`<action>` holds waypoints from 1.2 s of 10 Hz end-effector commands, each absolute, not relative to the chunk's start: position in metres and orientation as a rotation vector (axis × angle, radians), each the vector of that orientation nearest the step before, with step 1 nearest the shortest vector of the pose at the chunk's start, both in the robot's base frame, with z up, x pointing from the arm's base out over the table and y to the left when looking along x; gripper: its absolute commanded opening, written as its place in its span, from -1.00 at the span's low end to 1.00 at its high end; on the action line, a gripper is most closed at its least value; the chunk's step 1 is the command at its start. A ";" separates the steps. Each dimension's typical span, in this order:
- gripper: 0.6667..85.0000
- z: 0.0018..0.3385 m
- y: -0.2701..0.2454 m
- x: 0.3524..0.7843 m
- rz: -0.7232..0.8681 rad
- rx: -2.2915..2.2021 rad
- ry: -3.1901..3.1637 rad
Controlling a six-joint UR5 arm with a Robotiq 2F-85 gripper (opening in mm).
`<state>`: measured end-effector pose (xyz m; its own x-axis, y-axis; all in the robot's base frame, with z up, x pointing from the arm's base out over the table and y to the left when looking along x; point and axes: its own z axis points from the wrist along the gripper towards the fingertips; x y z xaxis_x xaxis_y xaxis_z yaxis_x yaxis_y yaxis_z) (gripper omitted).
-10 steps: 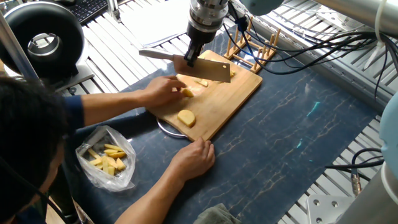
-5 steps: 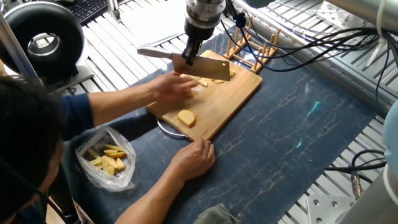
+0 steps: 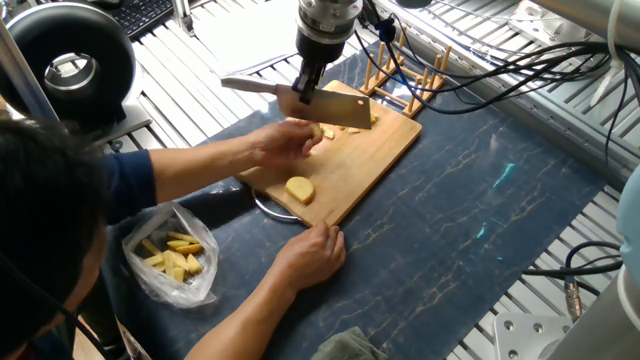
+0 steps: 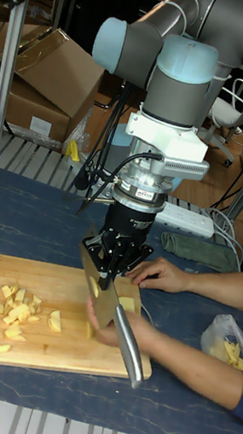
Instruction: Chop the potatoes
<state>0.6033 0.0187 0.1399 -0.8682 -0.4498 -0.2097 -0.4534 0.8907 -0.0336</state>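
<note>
My gripper [image 3: 304, 90] [image 4: 112, 271] is shut on a cleaver [image 3: 336, 111] [image 4: 106, 299], held level a little above the wooden cutting board [image 3: 372, 155] [image 4: 50, 349]. A person's hand [image 3: 282, 143] [image 4: 118, 330] holds a potato piece on the board right under the blade. One rounded potato half [image 3: 299, 189] lies alone near the board's front edge. Several chopped potato pieces [image 4: 18, 306] lie in a pile at the board's far end, partly hidden behind the blade in the fixed view.
The person's other hand [image 3: 314, 252] rests at the board's near corner. A clear plastic bag [image 3: 172, 254] [image 4: 227, 343] of yellow sticks lies beside the board. A wooden dowel rack [image 3: 412, 74] stands behind the board. A black round device [image 3: 68, 62] sits at the back left.
The person's hand has slid along the board toward the blade and now sits under it with a piece. The cleaver held almost still.
</note>
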 end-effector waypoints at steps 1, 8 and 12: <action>-0.99 0.141 0.020 0.605 0.040 -0.676 2.842; -0.99 0.133 0.033 0.617 0.080 -0.624 2.825; -0.99 0.119 0.044 0.613 0.171 -0.371 2.896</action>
